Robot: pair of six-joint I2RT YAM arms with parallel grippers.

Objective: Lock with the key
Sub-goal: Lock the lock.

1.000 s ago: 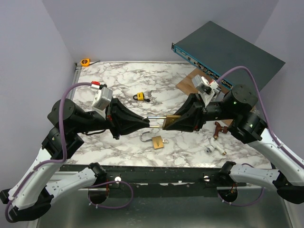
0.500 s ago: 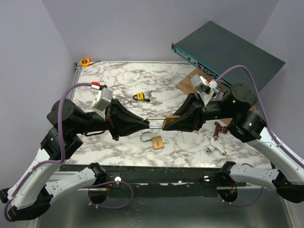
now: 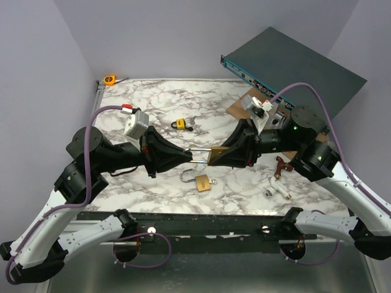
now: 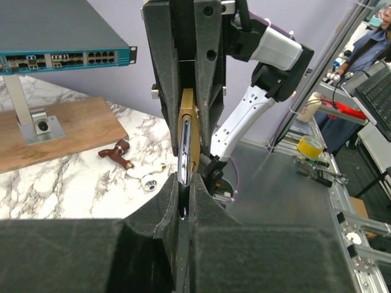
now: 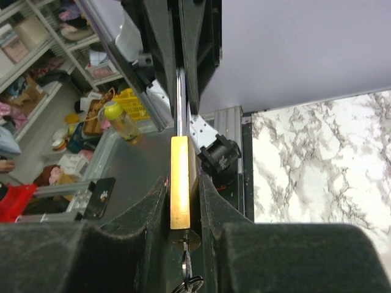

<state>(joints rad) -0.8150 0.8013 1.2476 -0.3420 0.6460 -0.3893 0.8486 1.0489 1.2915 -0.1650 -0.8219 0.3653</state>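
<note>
A brass padlock hangs in the air between my two arms above the table's middle. My right gripper is shut on its brass body, and a key sticks out of the body's near end with its ring hanging below. My left gripper is shut on the lock's silver shackle, which runs from my fingers to the brass body. The two grippers face each other, almost touching.
A second brass padlock with an open shackle lies on the marble below the held one. A small yellow padlock lies further back. A brown tool and white cylinder lie right. A network switch stands on a wooden board back right.
Both arms have shifted slightly, the held padlock moving a little toward the back with them. Both grips are unchanged.
</note>
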